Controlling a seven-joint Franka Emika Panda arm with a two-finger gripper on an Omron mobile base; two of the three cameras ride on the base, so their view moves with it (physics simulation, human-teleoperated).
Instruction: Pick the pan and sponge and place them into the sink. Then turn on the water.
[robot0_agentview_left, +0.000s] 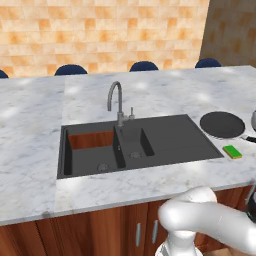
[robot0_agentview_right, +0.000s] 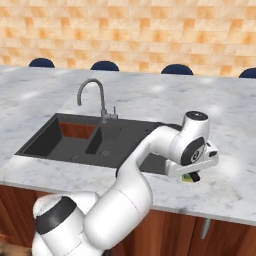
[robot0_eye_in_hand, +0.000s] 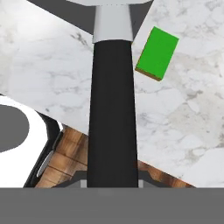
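Simulated kitchen, robot arm at the right end of a marbled desk (robot0_agentview_left: 30, 140). The sink (robot0_agentview_left: 175, 135), a dark rectangular unit, is set into the desk with its larger basin at left, a smaller basin in the middle and a flat drainboard at right; both basins are dry. A grey gooseneck faucet (robot0_agentview_left: 116, 97) with a small side lever stands behind the divider between the basins. The pan (robot0_agentview_left: 222, 124), round, dark, with a thin silvery rim, is held in the air above the desk at the drainboard's right end, outside the sink, its handle pointing toward the robot. In the hand view the black handle (robot0_eye_in_hand: 113, 109) runs straight up from between the tips of the pincer (robot0_eye_in_hand: 110, 183), whose jaws are drawn in close on either side of it, gripping the pan by that handle. The sponge (robot0_agentview_left: 232, 151), bright green with a yellowish edge, lies flat on the desk near the pan and beside the handle, touching neither. Dark blue stools (robot0_agentview_left: 71, 69) line the far edge of the desk before an orange tiled wall (robot0_agentview_left: 100, 30).
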